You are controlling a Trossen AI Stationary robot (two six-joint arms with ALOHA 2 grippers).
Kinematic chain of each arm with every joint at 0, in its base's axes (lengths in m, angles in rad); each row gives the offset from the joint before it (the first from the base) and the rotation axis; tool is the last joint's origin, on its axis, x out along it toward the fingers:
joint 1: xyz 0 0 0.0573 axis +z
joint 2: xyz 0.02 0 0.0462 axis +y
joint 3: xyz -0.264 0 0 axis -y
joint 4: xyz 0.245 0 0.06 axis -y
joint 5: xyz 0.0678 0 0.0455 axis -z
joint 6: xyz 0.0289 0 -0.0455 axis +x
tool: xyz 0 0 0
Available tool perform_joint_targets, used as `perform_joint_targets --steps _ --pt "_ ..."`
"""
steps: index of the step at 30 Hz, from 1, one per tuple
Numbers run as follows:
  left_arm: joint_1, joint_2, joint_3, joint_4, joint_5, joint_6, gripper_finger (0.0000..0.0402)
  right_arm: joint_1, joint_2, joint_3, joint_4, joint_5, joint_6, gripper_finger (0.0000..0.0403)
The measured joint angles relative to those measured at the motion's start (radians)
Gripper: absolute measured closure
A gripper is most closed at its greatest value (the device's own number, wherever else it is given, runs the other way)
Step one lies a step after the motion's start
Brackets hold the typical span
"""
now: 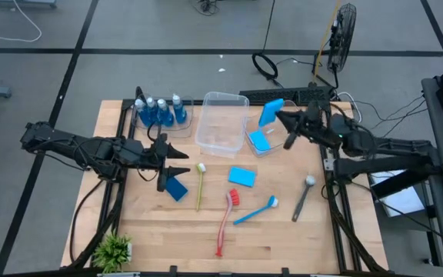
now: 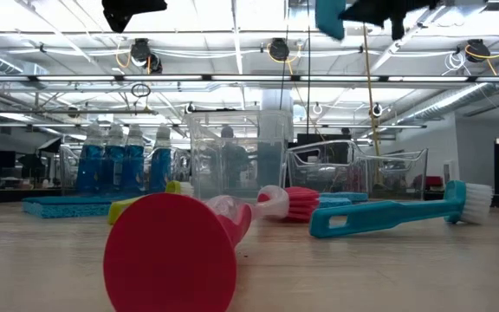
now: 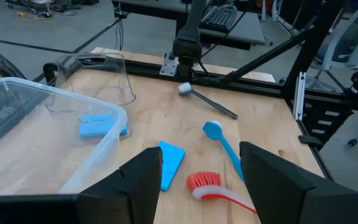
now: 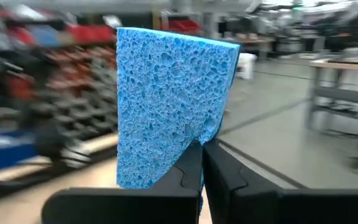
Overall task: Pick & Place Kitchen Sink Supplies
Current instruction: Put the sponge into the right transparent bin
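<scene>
We see the right claw [image 1: 281, 118] holding a sponge [image 1: 270, 111] up over the small tub [image 1: 261, 145], beside the big tub [image 1: 221, 123]. Another sponge [image 1: 176, 188] lies just under the left claw [image 1: 177, 160], with the bottles [image 1: 160, 110] behind it.

We see a robotics lab: a wooden desk [image 1: 283, 238] on grey floor, cables [image 1: 271, 68] trailing, a fan [image 1: 343, 35], ceiling pipes [image 2: 249, 80] overhead.

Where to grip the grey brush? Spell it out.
Take the grey brush mid-handle, coming straight down with the fingers across the shaft. It lies flat on the table, apart from the other brushes, its thin handle free on both sides; the head is bulkier and would likely slip.
</scene>
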Motion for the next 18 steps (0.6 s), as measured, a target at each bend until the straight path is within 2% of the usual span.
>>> perform_joint_targets --steps 11,18 --pt "0.0 0.0 0.0 -0.008 0.0 0.008 0.0185 -0.211 0.136 0.0 -0.138 0.004 -0.063 0.0403" --pt "0.0 0.0 0.0 -0.014 -0.001 0.008 0.0185 -0.314 0.186 0.0 -0.281 -0.087 -0.04 0.0403"
